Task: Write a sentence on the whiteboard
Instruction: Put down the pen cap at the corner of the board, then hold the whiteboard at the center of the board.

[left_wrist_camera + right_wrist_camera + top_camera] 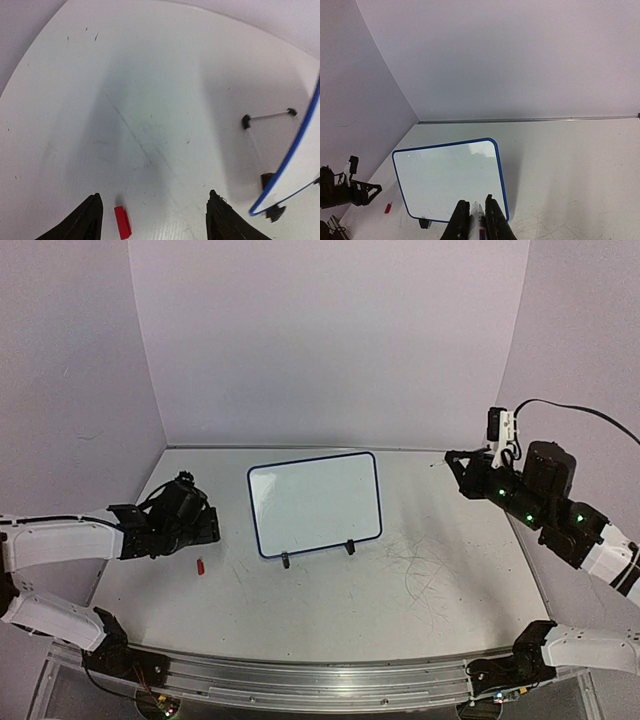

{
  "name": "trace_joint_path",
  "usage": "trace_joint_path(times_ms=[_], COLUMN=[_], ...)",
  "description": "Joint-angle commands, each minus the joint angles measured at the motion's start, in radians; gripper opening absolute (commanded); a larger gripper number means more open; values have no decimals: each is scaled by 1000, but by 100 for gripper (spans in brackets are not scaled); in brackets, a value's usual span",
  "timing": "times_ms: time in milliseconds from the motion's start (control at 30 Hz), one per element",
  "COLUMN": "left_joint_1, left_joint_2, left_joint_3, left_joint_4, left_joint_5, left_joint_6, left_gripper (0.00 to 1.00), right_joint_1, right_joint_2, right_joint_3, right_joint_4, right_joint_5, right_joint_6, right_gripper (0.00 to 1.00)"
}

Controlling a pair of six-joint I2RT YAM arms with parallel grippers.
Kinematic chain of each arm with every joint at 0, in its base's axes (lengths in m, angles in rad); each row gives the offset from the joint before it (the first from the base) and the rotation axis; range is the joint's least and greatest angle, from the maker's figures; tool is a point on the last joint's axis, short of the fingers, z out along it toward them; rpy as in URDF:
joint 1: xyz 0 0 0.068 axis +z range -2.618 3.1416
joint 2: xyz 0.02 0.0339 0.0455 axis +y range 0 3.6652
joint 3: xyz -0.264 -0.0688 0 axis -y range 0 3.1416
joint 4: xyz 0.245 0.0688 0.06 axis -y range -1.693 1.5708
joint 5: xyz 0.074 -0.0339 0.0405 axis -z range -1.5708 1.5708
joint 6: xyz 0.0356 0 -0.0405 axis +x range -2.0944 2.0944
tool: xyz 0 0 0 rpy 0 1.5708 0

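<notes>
The whiteboard [315, 502] stands tilted on two black feet at the table's middle, blue-framed, its face blank; the sentence does not show on it. In the right wrist view the whiteboard [447, 177] lies below and ahead of my right gripper [477, 216], which is shut on a white marker [478, 222]. That right gripper [458, 465] hovers high, to the right of the board. My left gripper [155, 215] is open, low over the table left of the board's edge [295, 155]. A small red cap [122, 221] lies on the table beside its left finger, held by nothing.
The red cap [200, 566] lies left of the board's front foot [285, 560]. Scuff marks cover the table [430, 570] to the board's right. Lilac walls close in the back and both sides. A metal rail [300, 680] runs along the near edge.
</notes>
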Motion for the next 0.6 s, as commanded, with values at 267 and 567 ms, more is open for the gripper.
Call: trace_joint_path(times_ms=[267,567], left_joint_1=[12,337], left_joint_2=[-198,-221], left_joint_3=[85,-74], left_joint_4=[32,366], left_joint_5=[28,702], left_joint_6=[126,113], left_gripper=[93,92], right_joint_1=[0,0], right_joint_2=[67,180], right_joint_3=[18,75], right_joint_4=[111,69], right_joint_5=[-103,-95], right_joint_6=[55,17], right_gripper=[0,0])
